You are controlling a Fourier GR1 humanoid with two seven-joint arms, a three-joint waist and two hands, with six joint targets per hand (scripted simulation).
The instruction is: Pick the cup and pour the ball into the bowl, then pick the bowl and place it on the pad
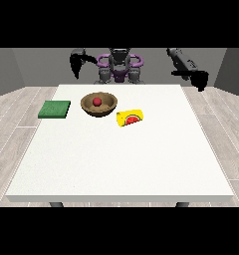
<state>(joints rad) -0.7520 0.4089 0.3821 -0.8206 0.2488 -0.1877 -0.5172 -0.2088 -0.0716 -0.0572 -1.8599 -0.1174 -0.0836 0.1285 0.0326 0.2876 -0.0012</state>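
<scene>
lying tipped beside the bowl [98,104] — cup [130,118]; ball [97,101] inside, pad [55,109] apart — both hands' fingers unreadable.

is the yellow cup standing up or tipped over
Tipped over: the cup lies on its side on the table, beside the bowl, which holds the red ball.

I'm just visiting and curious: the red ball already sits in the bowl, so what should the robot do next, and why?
Probably reach the hand at the view's left down toward the brown bowl. The red ball is already in it, the yellow cup lies on its side, and the bowl is not yet on the green pad. Both hands hang above the table, holding nothing.
</scene>
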